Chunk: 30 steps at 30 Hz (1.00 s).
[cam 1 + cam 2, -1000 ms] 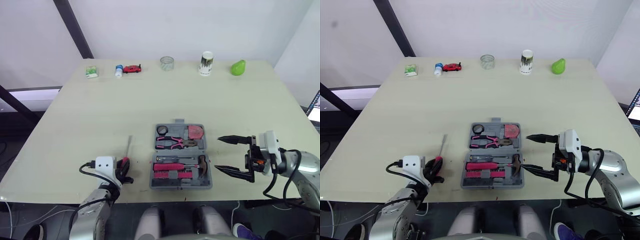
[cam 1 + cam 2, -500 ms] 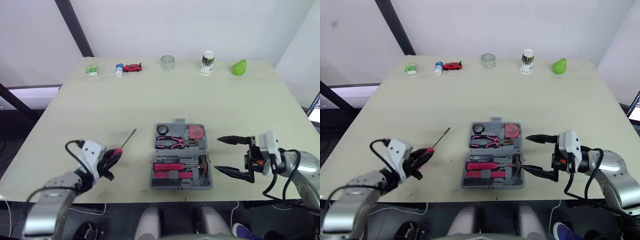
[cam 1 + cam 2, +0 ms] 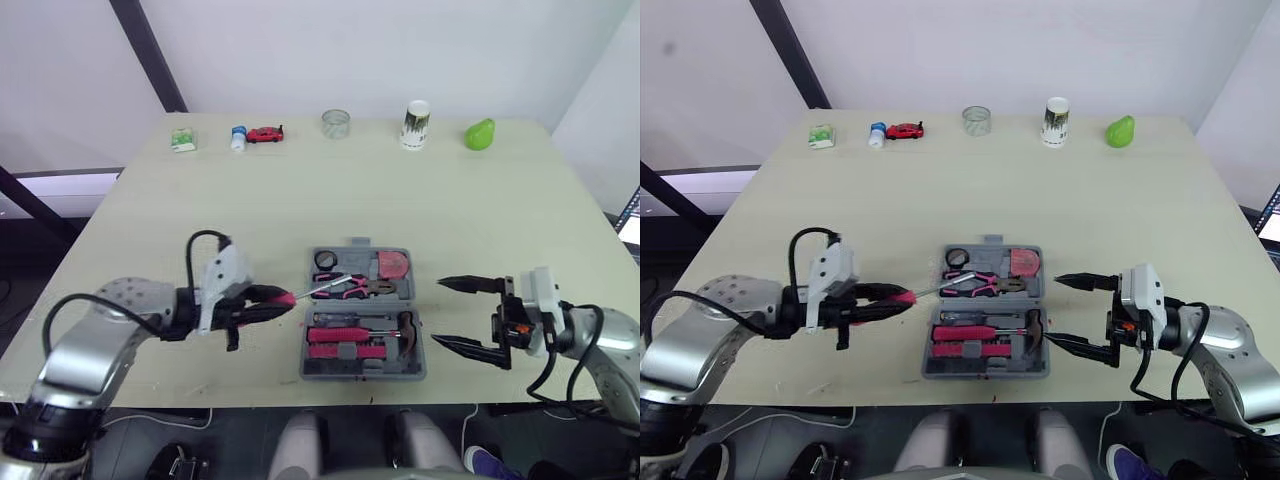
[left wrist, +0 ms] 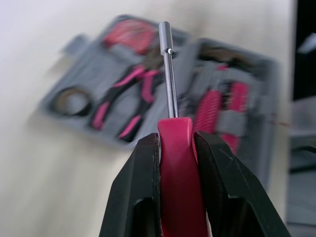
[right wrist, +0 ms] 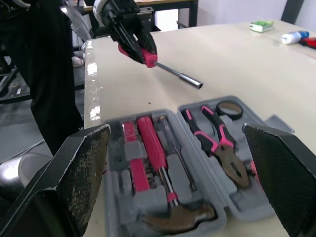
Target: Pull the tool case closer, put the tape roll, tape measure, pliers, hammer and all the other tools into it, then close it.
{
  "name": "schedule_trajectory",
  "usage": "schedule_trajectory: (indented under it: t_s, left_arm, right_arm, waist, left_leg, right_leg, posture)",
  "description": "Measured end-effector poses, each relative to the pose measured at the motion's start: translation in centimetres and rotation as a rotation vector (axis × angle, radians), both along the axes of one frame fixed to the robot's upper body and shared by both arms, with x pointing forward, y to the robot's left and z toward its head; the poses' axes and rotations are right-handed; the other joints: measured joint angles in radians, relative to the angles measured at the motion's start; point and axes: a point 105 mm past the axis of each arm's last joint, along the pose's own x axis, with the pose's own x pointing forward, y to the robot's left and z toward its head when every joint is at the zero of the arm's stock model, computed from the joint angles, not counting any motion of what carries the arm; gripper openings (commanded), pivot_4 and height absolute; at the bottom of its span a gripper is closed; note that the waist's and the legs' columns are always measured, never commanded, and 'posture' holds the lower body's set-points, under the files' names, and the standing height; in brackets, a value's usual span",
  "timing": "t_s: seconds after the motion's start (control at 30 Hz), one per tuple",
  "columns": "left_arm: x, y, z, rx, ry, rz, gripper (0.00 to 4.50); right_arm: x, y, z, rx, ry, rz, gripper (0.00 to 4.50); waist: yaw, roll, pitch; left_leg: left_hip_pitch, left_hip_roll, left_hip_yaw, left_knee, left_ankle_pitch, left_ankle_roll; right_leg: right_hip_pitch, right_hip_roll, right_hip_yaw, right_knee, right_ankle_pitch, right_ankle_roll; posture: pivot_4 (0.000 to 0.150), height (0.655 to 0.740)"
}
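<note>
**Screwdriver in left gripper, held over open tool case**

I found the left gripper [image 4: 175, 143] clamped on the pink handle of the screwdriver [image 3: 318, 289]. Its steel shaft reached over the open tool case [image 3: 306, 371] towards the pliers [image 3: 366, 288]. The case sat on the table [image 3: 300, 190] near the front edge, with the hammer [image 3: 405, 325] already seated. The right gripper [image 3: 437, 312] hovered just beside the case's right side, jaws wide apart and empty.

I judged the screwdriver light and rigid, with a smooth plastic handle that might swivel between the fingers. The handle was the correct place to hold it, since the thin shaft offers little purchase. Seating it would call for lining it up with its moulded slot.
</note>
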Motion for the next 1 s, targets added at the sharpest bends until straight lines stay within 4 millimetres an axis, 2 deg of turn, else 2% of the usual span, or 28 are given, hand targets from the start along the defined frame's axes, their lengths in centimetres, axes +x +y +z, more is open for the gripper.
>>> schedule_trajectory:
  t_s: [0.17, 0.4, 0.57, 0.83, 1.0]
  left_arm:
    - [-1.0, -2.8, -0.9, 0.053, 0.033, -0.221, 0.59]
    - [-1.2, -5.7, -2.7, 0.126, 0.047, -0.382, 0.59]
    - [-1.0, -7.0, -4.0, 0.183, 0.067, -0.382, 0.59]
    - [-1.2, -6.7, -6.3, 0.287, 0.121, -0.321, 0.59]
    - [-1.7, -7.6, -7.0, 0.305, 0.139, -0.327, 0.59]
  right_arm:
    - [-1.0, -1.1, -0.5, -0.011, 0.018, -0.05, 4.5]
    - [-1.6, -1.7, -0.4, -0.035, 0.016, -0.066, 4.5]
    - [-1.7, -1.7, -0.4, -0.033, 0.019, -0.074, 4.5]
    - [-1.7, -1.9, -0.3, -0.033, 0.016, -0.088, 4.5]
    - [-1.7, -1.8, -0.3, -0.033, 0.013, -0.086, 4.5]
  waist:
    - [-0.003, 0.0, 0.0]
    - [-0.002, 0.0, 0.0]
    - [-0.004, 0.0, 0.0]
    - [-0.003, 0.0, 0.0]
    - [-0.002, 0.0, 0.0]
  left_leg:
    - [0.0, 0.0, 0.0, 0.0, 0.0, 0.0]
    - [0.0, 0.0, 0.0, 0.001, 0.0, 0.0]
    - [0.0, 0.0, 0.0, 0.001, 0.0, 0.0]
    - [0.0, 0.0, -0.001, 0.001, 0.0, 0.0]
    - [0.0, 0.0, -0.001, 0.001, 0.0, 0.0]
  right_leg:
    - [0.0, 0.001, 0.001, 0.0, 0.0, 0.0]
    - [0.0, 0.001, 0.001, 0.0, 0.0, 0.0]
    - [0.0, 0.001, 0.002, 0.001, 0.0, 0.0]
    - [0.0, 0.002, 0.002, 0.001, 0.0, 0.0]
    - [0.0, 0.001, 0.002, 0.001, 0.0, 0.0]
  posture:
    - [0.15, 0.74]
    - [0.15, 0.74]
    - [0.15, 0.74]
    - [0.15, 0.74]
    - [0.15, 0.74]
